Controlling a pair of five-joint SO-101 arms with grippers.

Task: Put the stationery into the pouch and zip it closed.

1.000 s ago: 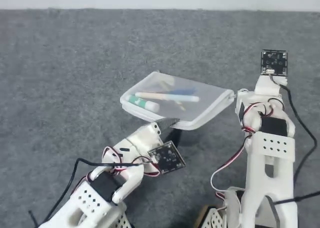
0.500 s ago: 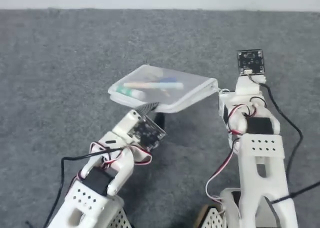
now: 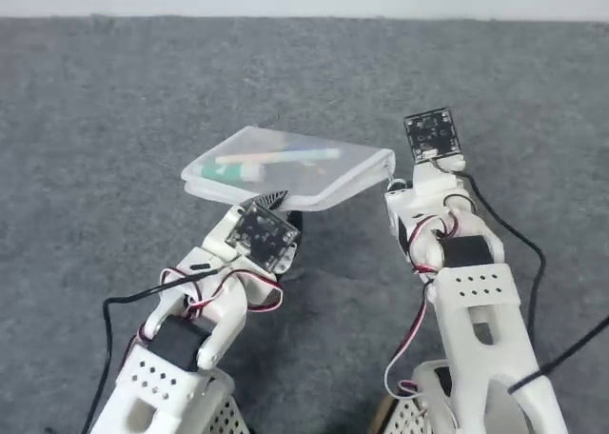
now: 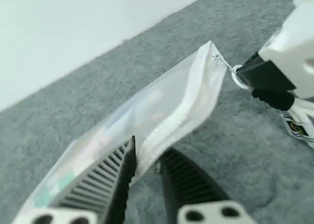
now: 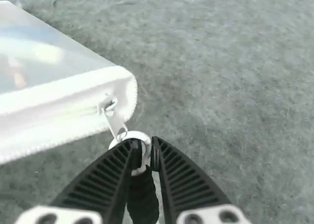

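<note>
Pretty much done, I reckon

The stationery (image 3: 276, 156) is all inside the pouch (image 3: 324, 172), which is held up above the bench (image 3: 105, 101) between both arms. The left gripper (image 4: 147, 149) has its jaws pinched on the pouch's zipper edge. The right gripper (image 5: 144, 141) has its jaws clamped tight on the pull ring (image 5: 126, 135) at the pouch's end corner. The zip looks shut along the whole edge, so what's left is letting go, maybe one last tug.
</note>
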